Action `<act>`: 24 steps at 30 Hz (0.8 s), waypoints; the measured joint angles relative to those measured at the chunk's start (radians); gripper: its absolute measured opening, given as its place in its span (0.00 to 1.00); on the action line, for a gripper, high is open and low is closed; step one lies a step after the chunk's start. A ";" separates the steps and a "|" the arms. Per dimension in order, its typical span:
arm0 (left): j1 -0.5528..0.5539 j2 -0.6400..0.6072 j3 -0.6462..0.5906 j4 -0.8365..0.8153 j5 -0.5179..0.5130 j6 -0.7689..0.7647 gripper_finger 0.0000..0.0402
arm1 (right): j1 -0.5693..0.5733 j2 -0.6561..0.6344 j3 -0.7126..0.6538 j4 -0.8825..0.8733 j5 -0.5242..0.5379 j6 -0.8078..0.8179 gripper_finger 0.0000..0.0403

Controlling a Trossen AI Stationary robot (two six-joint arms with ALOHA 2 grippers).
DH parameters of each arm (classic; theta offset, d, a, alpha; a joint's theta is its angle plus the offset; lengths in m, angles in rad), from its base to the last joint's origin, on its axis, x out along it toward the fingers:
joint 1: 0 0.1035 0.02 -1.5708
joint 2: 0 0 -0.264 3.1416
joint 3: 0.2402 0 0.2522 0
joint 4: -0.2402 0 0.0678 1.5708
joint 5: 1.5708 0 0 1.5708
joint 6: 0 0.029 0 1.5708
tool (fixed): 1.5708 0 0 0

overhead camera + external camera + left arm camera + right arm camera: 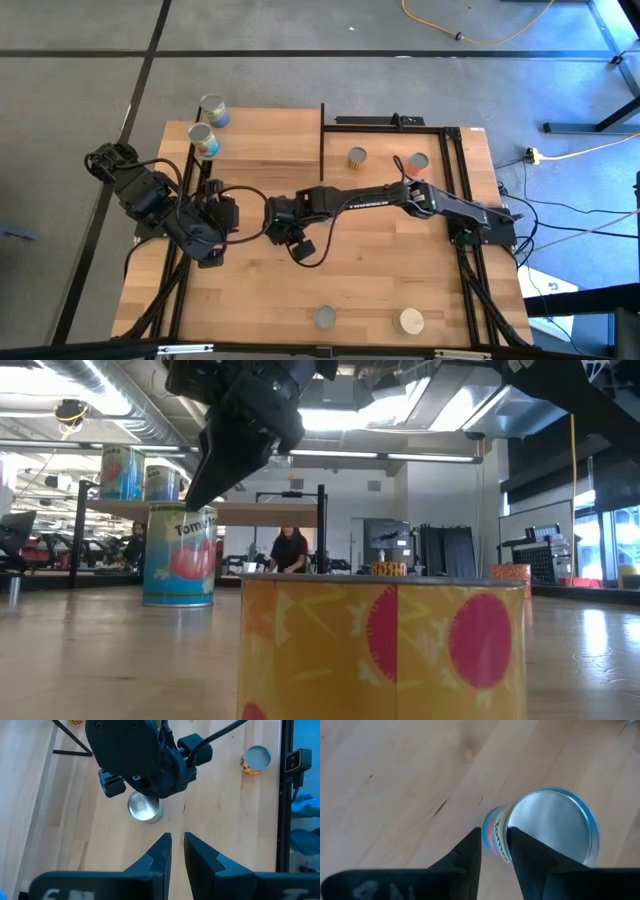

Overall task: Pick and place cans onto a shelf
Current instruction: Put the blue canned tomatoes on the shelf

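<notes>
My right gripper (495, 845) hangs near the table's middle (288, 236), fingers part open and pointing down. It sits at the top rim of a silver-topped can with a blue and red tomato label (552, 827), which stands upright on the table (180, 555). My left gripper (177, 845) is part open and empty, just left of that can (215, 240). Two cans (211, 110) (203, 140) stand on the shelf's (260, 150) left end. Other cans stand on the table at the far right (357, 157) (418, 162) and at the near edge (325, 318) (411, 321). My right gripper's fingertips (195, 500) come down from above at the near edge of the tomato can's top rim (512, 827), off to one side of the lid. Whether they touch the rim, I cannot tell. The can stands upright on the table.
The shelf's black posts (322, 130) rise beside the right arm's path. A yellow can with red spots (380, 650) stands right in front of the low camera. Black frame rails (455, 190) run along the table's right side. A person (288, 550) stands in the room far behind.
</notes>
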 joint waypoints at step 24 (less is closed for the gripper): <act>0.000 0.000 0.000 0.000 0.000 0.000 0.11 | -0.043 -0.005 -0.058 0.050 0.074 0.005 0.18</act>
